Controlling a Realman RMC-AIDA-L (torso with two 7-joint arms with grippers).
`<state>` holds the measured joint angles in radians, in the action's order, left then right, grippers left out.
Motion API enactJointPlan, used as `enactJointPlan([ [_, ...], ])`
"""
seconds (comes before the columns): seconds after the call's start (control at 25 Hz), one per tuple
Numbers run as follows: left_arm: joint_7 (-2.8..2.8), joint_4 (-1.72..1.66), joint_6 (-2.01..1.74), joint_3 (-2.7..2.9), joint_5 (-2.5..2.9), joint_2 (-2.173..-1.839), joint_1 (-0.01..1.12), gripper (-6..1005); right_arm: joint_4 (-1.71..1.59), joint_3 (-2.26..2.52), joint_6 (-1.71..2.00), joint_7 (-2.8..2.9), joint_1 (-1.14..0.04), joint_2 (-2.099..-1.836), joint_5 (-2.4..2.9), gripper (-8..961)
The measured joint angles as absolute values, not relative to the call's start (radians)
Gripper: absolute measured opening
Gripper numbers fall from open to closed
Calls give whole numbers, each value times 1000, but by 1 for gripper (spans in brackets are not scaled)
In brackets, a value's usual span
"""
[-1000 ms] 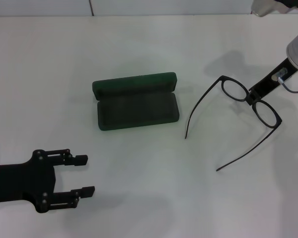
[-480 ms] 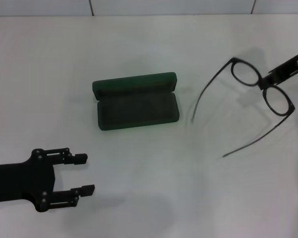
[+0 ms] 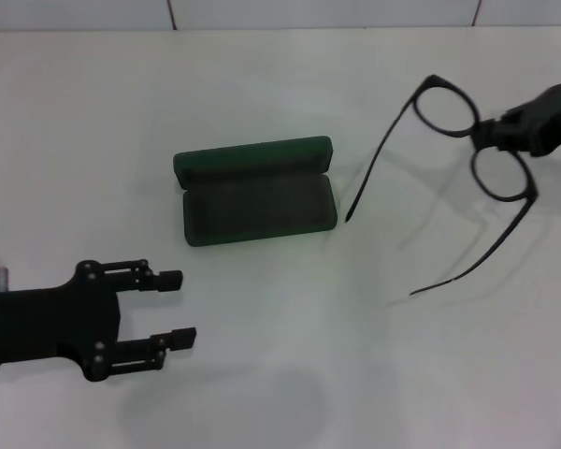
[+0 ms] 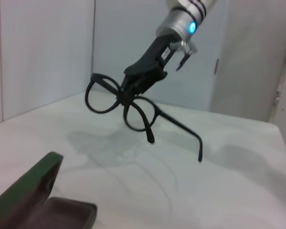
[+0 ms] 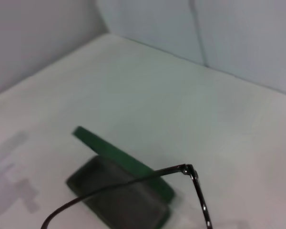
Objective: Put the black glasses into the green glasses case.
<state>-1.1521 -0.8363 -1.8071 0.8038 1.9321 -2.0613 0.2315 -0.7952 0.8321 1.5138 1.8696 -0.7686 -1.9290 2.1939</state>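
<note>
My right end effector (image 3: 491,134) grips the black glasses (image 3: 474,154) by the bridge, aloft beside the open green glasses case (image 3: 255,190); my left end effector (image 3: 173,309) hovers open.

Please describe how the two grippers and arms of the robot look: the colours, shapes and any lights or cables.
The left gripper is matte black: a flat body with small screws and two parallel straight fingers. The right gripper is black and narrow, on a silver cylindrical wrist with dark bands, a glowing blue light and a thin cable loop.

Thin black glasses (image 3: 474,150) of smooth, plastic-looking frame, a green glasses case (image 3: 255,190) with a matt shell and felt-like dark lining, and a smooth matt white table (image 3: 280,374).
</note>
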Motion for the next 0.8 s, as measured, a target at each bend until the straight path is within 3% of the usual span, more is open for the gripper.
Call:
enactJointPlan([
  [0.16,-1150,-822,-1814,793,1918,-2064,250,679,-792,831,1524,1750,-752,-1947,2113,68],
  [0.4,-1139,-772,-1816,795,1917,-2060,291,532,-789,829,1533,1698,-747,-1950,2025,67],
  [0.8,-1090,-655,-1817,799,1943,-2055,363,115,-662,827,1529,1563,-722,-1951,1765,68],
])
